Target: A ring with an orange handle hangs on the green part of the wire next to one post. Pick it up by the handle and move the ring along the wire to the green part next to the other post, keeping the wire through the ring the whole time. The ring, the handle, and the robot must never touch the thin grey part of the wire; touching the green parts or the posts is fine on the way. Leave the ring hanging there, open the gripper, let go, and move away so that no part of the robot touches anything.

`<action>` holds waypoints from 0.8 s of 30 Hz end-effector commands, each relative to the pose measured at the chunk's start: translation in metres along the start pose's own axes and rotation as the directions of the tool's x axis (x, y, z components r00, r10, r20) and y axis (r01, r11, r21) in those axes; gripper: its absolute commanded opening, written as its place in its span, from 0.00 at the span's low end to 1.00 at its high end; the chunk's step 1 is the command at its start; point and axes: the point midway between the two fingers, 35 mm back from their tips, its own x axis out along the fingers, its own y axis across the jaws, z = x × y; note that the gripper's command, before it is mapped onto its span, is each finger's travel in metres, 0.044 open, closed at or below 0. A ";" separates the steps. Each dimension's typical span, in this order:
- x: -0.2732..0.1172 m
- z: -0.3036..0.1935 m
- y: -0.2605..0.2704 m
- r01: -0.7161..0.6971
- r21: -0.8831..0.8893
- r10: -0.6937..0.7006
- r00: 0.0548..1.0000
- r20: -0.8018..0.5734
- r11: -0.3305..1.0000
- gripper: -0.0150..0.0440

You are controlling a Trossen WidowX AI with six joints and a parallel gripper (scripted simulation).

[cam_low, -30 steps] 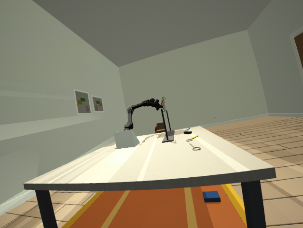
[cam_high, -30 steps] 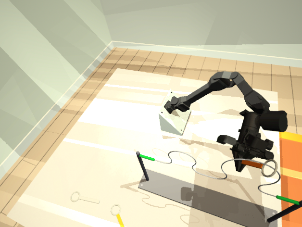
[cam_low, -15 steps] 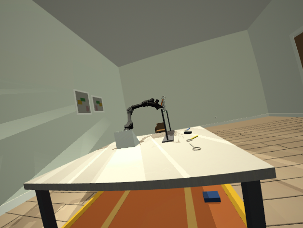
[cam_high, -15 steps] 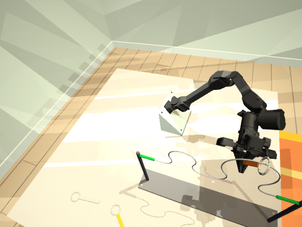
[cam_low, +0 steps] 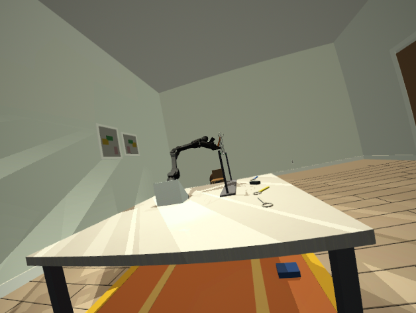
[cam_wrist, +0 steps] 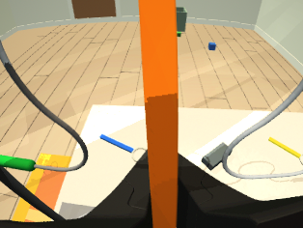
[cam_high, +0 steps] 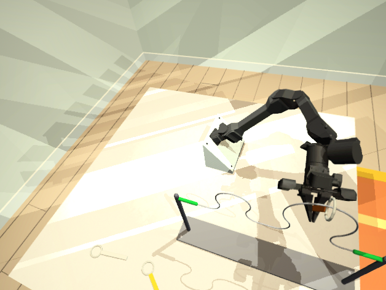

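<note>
My gripper (cam_high: pixel 311 220) (cam_wrist: pixel 158 155) is shut on the orange handle (cam_high: pixel 318 208) (cam_wrist: pixel 161 58). The pale ring (cam_high: pixel 334 209) is around the grey wire (cam_high: pixel 268 225) (cam_wrist: pixel 226 154), on the stretch nearer the right post (cam_high: pixel 363 271). Whether ring and wire touch cannot be told. In the top view the wire crosses in front of the fingers; the gap is unclear. One green part (cam_high: pixel 367 255) (cam_wrist: pixel 16 162) is beside that post, the other green part (cam_high: pixel 188 201) beside the left post (cam_high: pixel 182 213). The ring is outside the wrist view.
The stand's grey base plate (cam_high: pixel 218 232) lies under the wire. A pale ring tool (cam_high: pixel 114 255) and a yellow-handled one (cam_high: pixel 152 281) (cam_low: pixel 263 190) lie on the table. A blue-handled tool (cam_wrist: pixel 116 143) and a dark block (cam_wrist: pixel 216 156) lie beyond the wire in the wrist view.
</note>
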 end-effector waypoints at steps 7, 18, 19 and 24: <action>-0.003 0.001 0.007 -0.064 0.120 0.061 0.998 0.024 0.991 0.00; -0.003 0.002 0.012 -0.123 0.239 0.114 0.992 0.051 0.963 0.00; -0.003 0.002 0.012 -0.128 0.250 0.118 0.992 0.053 0.960 0.00; -0.003 0.003 0.015 -0.155 0.302 0.141 0.988 0.068 0.941 0.00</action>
